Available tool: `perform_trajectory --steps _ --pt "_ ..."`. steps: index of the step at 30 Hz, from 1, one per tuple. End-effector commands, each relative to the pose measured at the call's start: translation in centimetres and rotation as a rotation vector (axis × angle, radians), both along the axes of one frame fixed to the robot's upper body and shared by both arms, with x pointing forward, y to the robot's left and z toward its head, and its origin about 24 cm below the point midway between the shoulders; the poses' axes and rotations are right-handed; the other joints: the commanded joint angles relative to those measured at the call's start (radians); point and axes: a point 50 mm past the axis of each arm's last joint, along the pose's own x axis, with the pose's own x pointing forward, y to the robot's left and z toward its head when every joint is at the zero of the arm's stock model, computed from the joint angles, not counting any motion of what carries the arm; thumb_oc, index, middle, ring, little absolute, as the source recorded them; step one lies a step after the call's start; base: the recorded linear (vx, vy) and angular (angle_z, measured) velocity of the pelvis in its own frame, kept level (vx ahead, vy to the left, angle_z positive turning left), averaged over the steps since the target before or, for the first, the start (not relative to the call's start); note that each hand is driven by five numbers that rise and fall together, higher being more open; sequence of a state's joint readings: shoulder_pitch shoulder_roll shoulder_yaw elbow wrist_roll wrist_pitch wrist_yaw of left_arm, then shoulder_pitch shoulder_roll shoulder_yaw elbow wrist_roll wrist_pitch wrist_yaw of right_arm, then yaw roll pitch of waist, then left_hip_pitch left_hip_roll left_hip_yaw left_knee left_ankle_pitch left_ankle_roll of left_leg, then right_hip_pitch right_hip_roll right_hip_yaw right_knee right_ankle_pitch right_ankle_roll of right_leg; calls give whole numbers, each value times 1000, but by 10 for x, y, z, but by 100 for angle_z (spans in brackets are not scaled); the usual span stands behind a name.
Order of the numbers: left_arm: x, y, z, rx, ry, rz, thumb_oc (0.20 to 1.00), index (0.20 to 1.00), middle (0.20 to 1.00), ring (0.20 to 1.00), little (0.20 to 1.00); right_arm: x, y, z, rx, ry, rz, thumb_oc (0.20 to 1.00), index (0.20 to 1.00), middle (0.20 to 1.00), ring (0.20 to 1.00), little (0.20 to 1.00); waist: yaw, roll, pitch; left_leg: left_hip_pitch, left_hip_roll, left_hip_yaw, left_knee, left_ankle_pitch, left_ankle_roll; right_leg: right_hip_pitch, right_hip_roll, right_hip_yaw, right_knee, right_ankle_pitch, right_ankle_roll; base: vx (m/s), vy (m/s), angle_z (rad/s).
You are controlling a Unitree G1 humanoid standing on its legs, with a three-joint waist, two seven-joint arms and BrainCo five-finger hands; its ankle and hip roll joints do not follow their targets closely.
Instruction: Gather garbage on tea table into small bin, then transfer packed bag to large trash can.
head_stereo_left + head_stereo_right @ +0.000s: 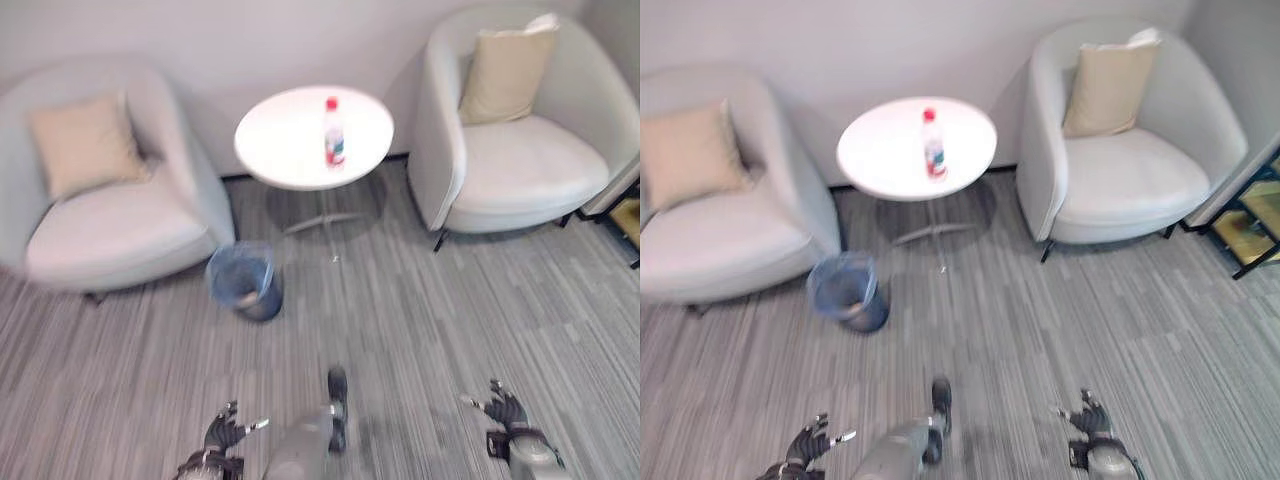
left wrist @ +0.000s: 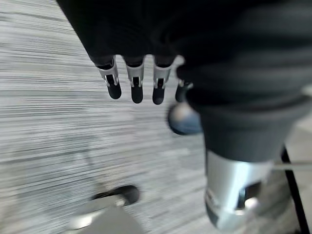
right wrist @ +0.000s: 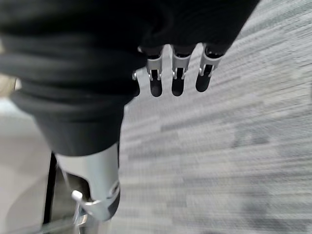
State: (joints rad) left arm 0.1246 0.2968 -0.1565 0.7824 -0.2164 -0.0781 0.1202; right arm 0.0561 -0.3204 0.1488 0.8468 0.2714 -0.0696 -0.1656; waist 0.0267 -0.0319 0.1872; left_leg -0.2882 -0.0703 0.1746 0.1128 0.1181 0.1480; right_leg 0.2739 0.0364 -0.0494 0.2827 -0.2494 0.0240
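Both robot hands hang low over the grey carpet, the left robot hand and the right robot hand with fingers loosely spread and nothing in either. Well ahead, the small bin with its blue liner stands on the floor beside the left armchair. Beyond it, the bottle stands upright on the round white worktop. From this far back the reach is long; a hasty sideways swipe would likely topple the bottle and roll it off the edge, and a careless step could knock the light bin over.
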Motion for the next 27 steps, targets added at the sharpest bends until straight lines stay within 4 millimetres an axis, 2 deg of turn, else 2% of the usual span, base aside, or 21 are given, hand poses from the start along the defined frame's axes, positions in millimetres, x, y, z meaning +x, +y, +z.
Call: perform_trajectory --steps 1,2,3,4,5,6,7,8,11,12,13,14,17,18,19,20,21,22,23,27 --pt "40 0 20 16 -139 -42 1000 1000 1000 1000 1000 46 -3 30 -28 -182 59 1000 1000 1000 1000 1000 30 3 27 74 43 -20 49 -154 -130 -193 -119 47 63 197 137 321 116 -36" --pt "41 1 22 19 -146 -46 1000 1000 1000 1000 1000 50 0 33 -25 -198 71 1000 1000 1000 1000 1000 29 4 33 86 40 -17 57 -174 -116 -225 -130 46 133 244 155 196 70 -15" --pt "42 1 22 18 -147 -46 1000 1000 1000 1000 1000 50 0 33 -26 -198 71 1000 1000 1000 1000 1000 31 6 29 82 44 -16 56 -172 -117 -229 -126 48 131 248 154 210 64 6" --pt "45 1 24 23 -157 -52 1000 1000 1000 1000 1000 55 3 36 -24 -216 87 1000 1000 1000 1000 1000 25 13 38 107 44 -22 56 -192 -107 -274 -131 44 195 273 159 310 100 10" --pt "47 2 25 30 -161 -48 1000 1000 1000 1000 1000 60 7 38 -20 -231 103 1000 1000 1000 1000 1000 13 29 54 166 42 -38 50 -229 -97 -355 -148 9 243 234 135 311 100 7" --pt "47 2 25 30 -161 -48 1000 1000 1000 1000 1000 60 7 39 -20 -231 103 1000 1000 1000 1000 1000 14 31 52 164 44 -38 49 -228 -97 -357 -146 9 242 237 134 459 82 6" --pt "49 2 25 31 -165 -42 1000 1000 1000 1000 1000 62 7 39 -23 -232 115 1000 1000 1000 1000 1000 6 45 56 211 50 -48 39 -251 -104 -411 -172 -60 167 176 101 367 -2 10" --pt "49 1 25 28 -163 -45 1000 1000 1000 1000 1000 63 6 40 -27 -234 116 1000 1000 1000 1000 1000 -8 50 64 239 50 -62 35 -266 -108 -433 -169 -80 131 153 93 507 -27 18" --pt "48 0 22 25 -147 -43 1000 1000 1000 1000 1000 62 4 40 -29 -232 110 1000 1000 1000 1000 1000 -34 50 80 301 47 -82 18 -288 -121 -487 -153 -80 41 161 97 295 -77 46" --pt "48 0 20 30 -135 -51 1000 1000 1000 1000 1000 59 2 39 -32 -220 103 1000 1000 1000 1000 1000 -53 40 82 327 37 -107 17 -297 -133 -509 -132 -52 -48 187 106 435 -162 79" --pt "49 -1 20 33 -133 -58 1000 1000 1000 1000 1000 57 1 38 -35 -215 98 1000 1000 1000 1000 1000 -63 38 87 340 35 -119 21 -307 -138 -512 -121 -38 -85 202 110 417 -186 81" --pt "50 -1 21 36 -141 -61 1000 1000 1000 1000 1000 55 -2 37 -40 -208 95 1000 1000 1000 1000 1000 -70 32 87 352 28 -133 23 -314 -144 -529 -111 -16 -116 222 112 218 -104 66" --pt "50 -2 20 43 -137 -81 1000 1000 1000 1000 1000 46 -7 34 -49 -191 84 1000 1000 1000 1000 1000 -75 25 82 374 29 -157 38 -338 -159 -497 -110 -21 -149 233 110 219 -161 69" --pt "48 -3 19 47 -131 -92 1000 1000 1000 1000 1000 45 -7 33 -48 -183 86 1000 1000 1000 1000 1000 -72 24 73 376 34 -167 57 -337 -166 -482 -112 -27 -141 232 95 333 -374 78" --pt "51 -6 21 27 -142 -97 1000 1000 1000 1000 1000 46 -11 35 -49 -196 78 1000 1000 1000 1000 1000 -77 25 57 345 86 -160 130 -294 -208 -447 -111 -60 -154 219 64 258 -302 81" --pt "51 -6 21 27 -142 -97 1000 1000 1000 1000 1000 46 -11 35 -49 -196 78 1000 1000 1000 1000 1000 -77 25 57 345 86 -160 130 -295 -208 -447 -111 -61 -154 219 64 255 -362 55" --pt "53 -9 21 18 -147 -105 1000 1000 1000 1000 1000 49 -13 38 -57 -209 77 1000 1000 1000 1000 1000 -77 28 53 322 116 -142 172 -275 -217 -412 -102 -80 -178 201 49 77 -123 78" --pt "53 -9 21 18 -147 -105 1000 1000 1000 1000 1000 49 -13 38 -57 -209 77 1000 1000 1000 1000 1000 -77 28 53 322 117 -143 174 -276 -218 -411 -102 -81 -179 202 49 155 -218 70" --pt "54 -12 20 13 -137 -108 1000 1000 1000 1000 1000 50 -15 39 -64 -208 78 1000 1000 1000 1000 1000 -78 32 49 304 151 -96 162 -260 -218 -373 -99 -106 -208 178 37 87 -106 72" --pt "58 -15 21 18 -137 -133 1000 1000 1000 1000 1000 54 -18 44 -84 -224 84 1000 1000 1000 1000 1000 -75 22 47 237 156 -49 98 -238 -222 -327 -110 -131 -254 170 38 72 -49 35"
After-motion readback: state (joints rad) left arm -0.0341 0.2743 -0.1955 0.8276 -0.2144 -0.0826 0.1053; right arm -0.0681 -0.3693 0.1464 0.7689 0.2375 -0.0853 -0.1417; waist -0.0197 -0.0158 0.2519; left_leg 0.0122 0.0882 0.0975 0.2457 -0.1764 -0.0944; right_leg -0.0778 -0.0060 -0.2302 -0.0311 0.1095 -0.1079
